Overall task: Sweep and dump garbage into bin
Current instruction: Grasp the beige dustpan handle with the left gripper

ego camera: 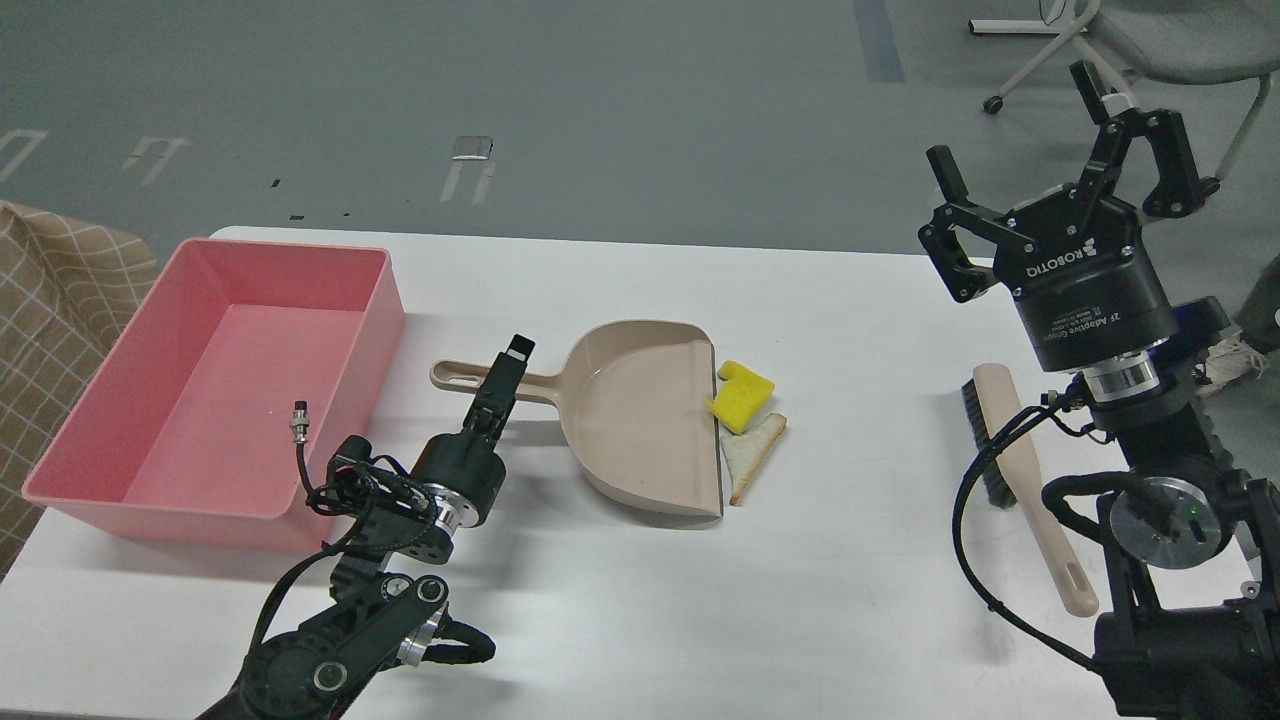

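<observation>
The yellow sponge chunk (742,396) and the whitish bread slice (753,449) lie on the white table against the open lip of the beige dustpan (640,425). The pink bin (150,470) stands at the left, nothing in it. My left gripper (509,366) is dark and seen edge-on at the dustpan's handle (455,376); its fingers cannot be told apart, nor whether it touches the handle. My right gripper (1015,120) is open and empty, raised high over the table's right side, far from the garbage.
A beige-handled brush (1025,490) with dark bristles lies on the table at the right, partly under my right arm. A checked tan cloth (50,300) hangs left of the bin. An office chair (1150,40) stands on the floor beyond the table.
</observation>
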You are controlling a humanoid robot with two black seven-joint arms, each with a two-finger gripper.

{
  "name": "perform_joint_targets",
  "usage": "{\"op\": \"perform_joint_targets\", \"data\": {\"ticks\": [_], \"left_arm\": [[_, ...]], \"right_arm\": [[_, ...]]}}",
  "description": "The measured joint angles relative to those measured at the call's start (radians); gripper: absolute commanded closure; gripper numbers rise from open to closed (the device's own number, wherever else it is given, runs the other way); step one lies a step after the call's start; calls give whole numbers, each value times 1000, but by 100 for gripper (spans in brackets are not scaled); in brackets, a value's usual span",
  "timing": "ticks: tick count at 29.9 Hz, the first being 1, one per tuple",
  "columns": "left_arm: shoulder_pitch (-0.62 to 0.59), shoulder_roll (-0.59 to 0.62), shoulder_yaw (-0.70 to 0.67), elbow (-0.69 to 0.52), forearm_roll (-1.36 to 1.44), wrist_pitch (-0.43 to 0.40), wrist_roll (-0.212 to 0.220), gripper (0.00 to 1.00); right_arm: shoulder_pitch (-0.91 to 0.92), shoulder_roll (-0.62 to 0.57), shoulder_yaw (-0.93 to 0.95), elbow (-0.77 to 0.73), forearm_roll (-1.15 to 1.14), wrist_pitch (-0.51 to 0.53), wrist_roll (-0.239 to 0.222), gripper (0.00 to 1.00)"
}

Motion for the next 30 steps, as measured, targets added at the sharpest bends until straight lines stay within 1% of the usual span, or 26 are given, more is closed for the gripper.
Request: {"op": "perform_joint_targets", "data": {"ticks": [5,14,15,16,17,19,20,21,24,25,29,30], "left_arm": [[-25,5,36,9,-2,0,2,7],[-69,5,40,83,-4,1,3,7],[-71,4,40,88,-4,1,3,9],[-72,4,40,91,-4,2,3,15],[-73,4,40,93,-4,2,3,18],[-73,5,40,97,-4,3,3,36],[-73,6,41,98,-4,4,3,37],[-73,7,44,99,-4,6,3,41],[-71,9,59,101,-3,8,3,43],[-70,10,65,101,-3,8,3,47],[-70,11,73,101,-3,9,3,53],[-70,11,73,101,-3,9,3,58]], "right_arm": [[-3,0,3,5,0,0,0,0],[-5,-1,5,8,0,0,-1,0],[-5,-2,5,8,0,0,-1,0],[-5,-2,5,6,0,0,-1,0],[-5,-3,5,4,0,0,-1,0],[-5,-3,5,2,0,0,-1,0],[-5,-3,5,1,0,0,-1,0],[-5,-3,5,0,0,0,-1,0],[-4,-3,5,-2,0,0,-1,0],[-4,-3,5,-2,0,0,0,0],[-4,-4,6,-2,0,0,0,0],[-4,-5,6,-1,0,0,0,0]]}}
